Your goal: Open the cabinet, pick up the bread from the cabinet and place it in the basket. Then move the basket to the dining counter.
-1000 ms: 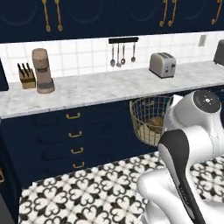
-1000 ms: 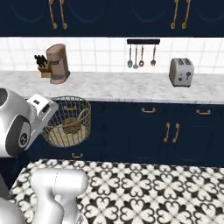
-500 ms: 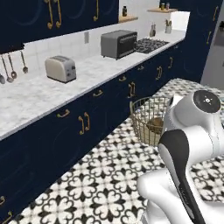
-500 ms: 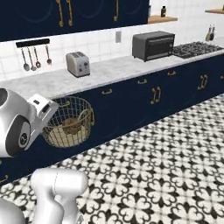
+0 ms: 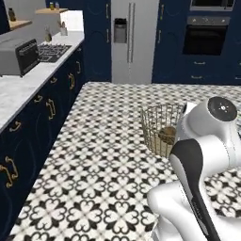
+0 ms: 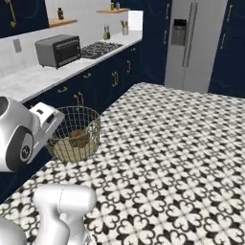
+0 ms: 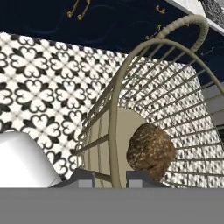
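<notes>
Your base has been swinging away from the toaster counter; you are now facing the fridge (image 5: 131,41) across the patterned floor (image 6: 182,143). Your gripper (image 7: 110,175) is pinching the basket (image 6: 75,133) rim, carrying it aloft, bread (image 7: 150,150) lying inside.

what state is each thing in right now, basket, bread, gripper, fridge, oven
basket: held up off the floor, upright, gripped at its rim
bread: lying inside the basket on its bottom
gripper: shut on the basket's rim wire
fridge: doors closed
oven: door closed
toaster oven: door closed, on the counter
</notes>
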{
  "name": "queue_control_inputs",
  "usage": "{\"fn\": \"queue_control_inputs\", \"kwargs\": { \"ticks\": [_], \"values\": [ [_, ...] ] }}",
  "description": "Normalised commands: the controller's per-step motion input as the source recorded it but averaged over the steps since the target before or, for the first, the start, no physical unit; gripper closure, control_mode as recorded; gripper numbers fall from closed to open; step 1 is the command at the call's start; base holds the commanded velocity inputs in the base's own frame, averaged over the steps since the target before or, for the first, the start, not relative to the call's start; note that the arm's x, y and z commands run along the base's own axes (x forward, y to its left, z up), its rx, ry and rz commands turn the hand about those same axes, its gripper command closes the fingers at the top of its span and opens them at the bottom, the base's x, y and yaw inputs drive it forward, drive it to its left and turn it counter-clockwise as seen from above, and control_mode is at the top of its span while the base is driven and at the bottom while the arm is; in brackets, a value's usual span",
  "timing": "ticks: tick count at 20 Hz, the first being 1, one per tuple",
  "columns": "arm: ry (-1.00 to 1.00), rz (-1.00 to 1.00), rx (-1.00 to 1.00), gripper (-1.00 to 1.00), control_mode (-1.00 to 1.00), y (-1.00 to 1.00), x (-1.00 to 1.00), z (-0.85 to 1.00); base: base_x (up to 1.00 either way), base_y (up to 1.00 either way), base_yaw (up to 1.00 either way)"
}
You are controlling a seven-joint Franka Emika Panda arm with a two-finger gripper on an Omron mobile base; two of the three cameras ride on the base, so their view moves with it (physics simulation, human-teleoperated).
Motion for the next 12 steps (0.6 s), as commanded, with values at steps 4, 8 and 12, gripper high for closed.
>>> {"fn": "queue_control_inputs", "kwargs": {
  "ticks": [4, 8, 12],
  "values": [
    [0.0, 0.0, 0.0, 1.0, 1.0, 0.0, 0.0, 0.0, 0.38, 0.21, -0.85],
    [0.0, 0.0, 0.0, 1.0, 1.0, 0.0, 0.0, 0.0, 0.13, 0.1, -0.93],
    [0.0, 0.0, 0.0, 1.0, 1.0, 0.0, 0.0, 0.0, 0.0, 0.06, -0.98]
  ]
}}
